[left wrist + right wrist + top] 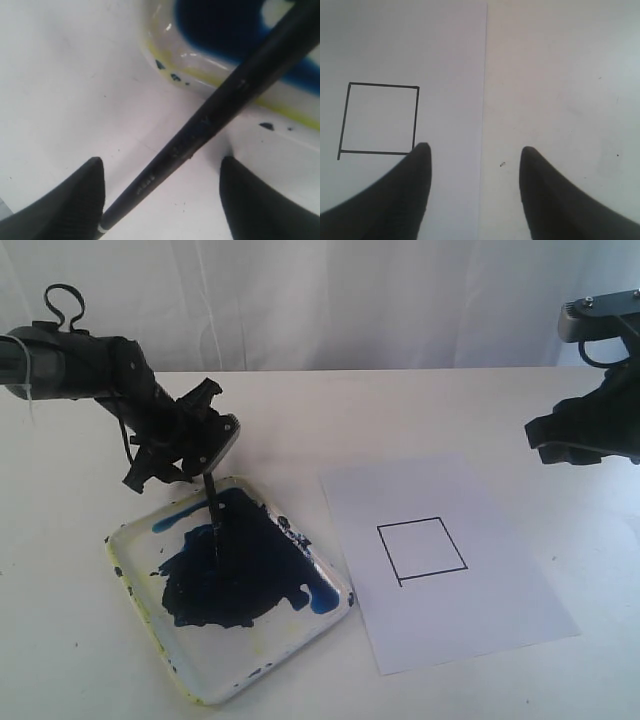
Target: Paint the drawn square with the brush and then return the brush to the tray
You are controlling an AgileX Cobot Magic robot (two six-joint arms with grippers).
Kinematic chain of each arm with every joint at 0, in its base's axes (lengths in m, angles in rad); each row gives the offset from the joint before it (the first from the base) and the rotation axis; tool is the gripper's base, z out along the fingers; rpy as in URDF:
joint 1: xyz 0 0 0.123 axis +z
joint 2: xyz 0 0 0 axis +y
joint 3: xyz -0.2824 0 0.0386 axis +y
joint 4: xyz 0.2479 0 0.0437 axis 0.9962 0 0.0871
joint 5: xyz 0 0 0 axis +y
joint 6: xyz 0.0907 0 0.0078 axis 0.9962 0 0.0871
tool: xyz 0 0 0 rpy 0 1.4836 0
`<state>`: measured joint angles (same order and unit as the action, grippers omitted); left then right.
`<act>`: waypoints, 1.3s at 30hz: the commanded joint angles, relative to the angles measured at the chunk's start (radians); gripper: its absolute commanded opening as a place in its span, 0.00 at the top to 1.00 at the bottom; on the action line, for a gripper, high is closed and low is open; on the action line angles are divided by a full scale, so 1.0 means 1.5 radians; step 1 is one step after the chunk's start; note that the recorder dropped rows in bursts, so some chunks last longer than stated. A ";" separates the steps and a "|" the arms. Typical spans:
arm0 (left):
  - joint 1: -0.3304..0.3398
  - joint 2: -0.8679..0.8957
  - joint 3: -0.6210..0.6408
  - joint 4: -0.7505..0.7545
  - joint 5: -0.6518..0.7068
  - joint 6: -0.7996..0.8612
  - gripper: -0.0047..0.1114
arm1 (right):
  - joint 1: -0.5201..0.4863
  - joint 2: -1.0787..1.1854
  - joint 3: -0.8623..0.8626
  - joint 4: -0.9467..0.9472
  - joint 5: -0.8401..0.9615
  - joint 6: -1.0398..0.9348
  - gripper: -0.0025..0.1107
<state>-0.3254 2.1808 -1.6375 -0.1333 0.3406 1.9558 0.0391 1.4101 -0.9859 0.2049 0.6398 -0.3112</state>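
The brush (213, 525) lies in the tray (285, 640), bristle end in the blue-black paint blotch (240, 570) and handle sloping up over the far rim. My left gripper (198, 452) hangs over that far rim, open, its fingers wide apart either side of the handle. In the left wrist view the brush (220, 107) runs diagonally between the fingers of the left gripper (161, 160) and crosses the tray's yellowish rim (165, 55). The drawn square (422, 548) (380, 119) is plain white inside. My right gripper (580, 435) (475, 147) hovers open and empty above the paper's right edge.
The white paper sheet (450, 620) (450, 50) lies flat right of the tray, almost touching its right corner. White tabletop (60, 640) surrounds both. A white curtain (350, 300) closes off the back.
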 commanded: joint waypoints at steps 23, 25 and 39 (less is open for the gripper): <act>0.001 0.006 0.001 -0.006 0.011 0.080 0.62 | 0.001 0.001 -0.004 -0.001 -0.008 0.001 0.53; 0.001 0.006 0.001 -0.006 0.011 0.080 0.68 | 0.001 0.001 -0.004 -0.001 -0.008 0.001 0.53; 0.001 0.006 0.001 -0.006 0.011 0.090 0.96 | 0.001 0.001 -0.004 -0.001 -0.011 0.001 0.53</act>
<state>-0.3254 2.1900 -1.6375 -0.1331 0.3385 1.9558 0.0391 1.4101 -0.9859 0.2049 0.6327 -0.3112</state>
